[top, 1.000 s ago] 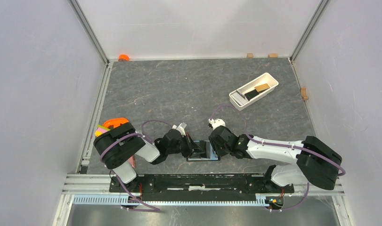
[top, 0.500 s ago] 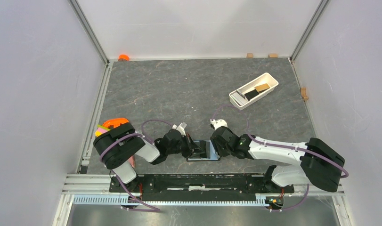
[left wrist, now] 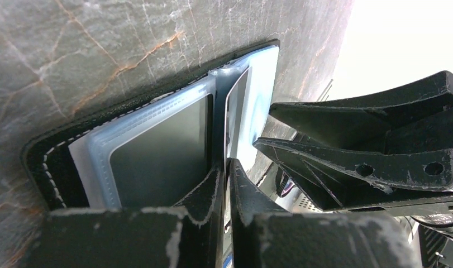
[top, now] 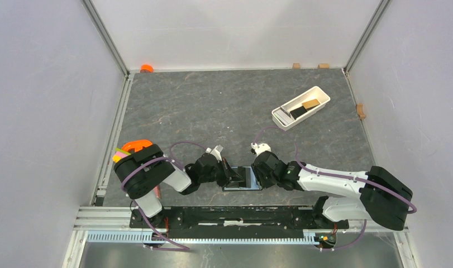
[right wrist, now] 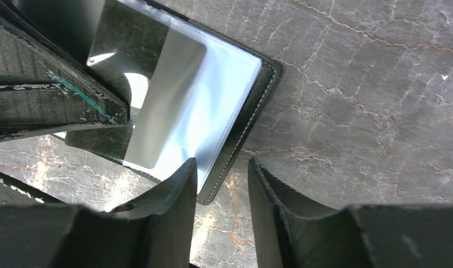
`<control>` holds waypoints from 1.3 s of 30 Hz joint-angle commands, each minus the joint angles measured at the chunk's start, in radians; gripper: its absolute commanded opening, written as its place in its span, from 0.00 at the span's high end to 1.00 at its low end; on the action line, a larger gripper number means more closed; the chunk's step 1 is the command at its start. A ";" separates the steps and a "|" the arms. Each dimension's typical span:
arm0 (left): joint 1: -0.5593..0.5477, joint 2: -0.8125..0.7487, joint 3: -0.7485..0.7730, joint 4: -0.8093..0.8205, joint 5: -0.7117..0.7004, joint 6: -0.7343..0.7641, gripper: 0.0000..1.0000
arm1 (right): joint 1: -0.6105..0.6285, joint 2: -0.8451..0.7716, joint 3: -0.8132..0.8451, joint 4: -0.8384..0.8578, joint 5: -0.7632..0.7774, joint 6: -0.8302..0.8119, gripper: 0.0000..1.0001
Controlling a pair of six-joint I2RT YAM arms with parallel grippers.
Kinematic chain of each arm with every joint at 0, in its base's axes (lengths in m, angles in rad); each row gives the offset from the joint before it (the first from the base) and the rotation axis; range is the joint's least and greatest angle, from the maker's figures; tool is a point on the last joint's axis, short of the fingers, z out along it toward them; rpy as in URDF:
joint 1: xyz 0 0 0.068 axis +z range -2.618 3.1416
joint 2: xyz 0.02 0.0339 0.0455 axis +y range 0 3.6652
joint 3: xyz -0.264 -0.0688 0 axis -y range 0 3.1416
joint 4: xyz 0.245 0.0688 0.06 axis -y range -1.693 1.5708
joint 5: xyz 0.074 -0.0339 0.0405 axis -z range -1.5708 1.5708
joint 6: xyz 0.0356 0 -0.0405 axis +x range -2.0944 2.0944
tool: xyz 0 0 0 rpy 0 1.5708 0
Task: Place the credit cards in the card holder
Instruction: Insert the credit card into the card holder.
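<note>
The open card holder (top: 241, 180) has a dark credit card in it, pinched in the closed left gripper (left wrist: 225, 164). Just ahead of the half-open, empty right gripper (right wrist: 221, 164), that card (right wrist: 168, 95) appears part-inserted.

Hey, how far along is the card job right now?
Under way: a dark card looks part-inserted in the open card holder. In hand: left gripper pinches the dark card; right gripper hangs open beside. Left: black card and tan card in the white tray.

Matt leather card holder (right wrist: 256, 106); glossy plastic sleeve (right wrist: 224, 100)
</note>
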 commanded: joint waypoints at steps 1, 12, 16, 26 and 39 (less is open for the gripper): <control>-0.018 0.038 0.014 -0.086 -0.046 0.065 0.89 | -0.001 0.018 -0.019 0.052 -0.029 0.004 0.59; -0.030 -0.041 0.086 -0.321 -0.079 0.159 0.72 | -0.001 0.013 -0.031 0.047 -0.014 0.014 0.71; -0.030 -0.114 0.122 -0.468 -0.116 0.216 0.64 | -0.002 0.008 -0.031 0.033 0.002 0.015 0.71; -0.030 -0.271 0.192 -0.678 -0.172 0.330 0.48 | -0.001 0.008 -0.033 0.033 0.005 0.016 0.71; -0.031 -0.143 0.168 -0.495 -0.079 0.281 0.48 | -0.001 0.002 -0.038 0.031 0.005 0.028 0.63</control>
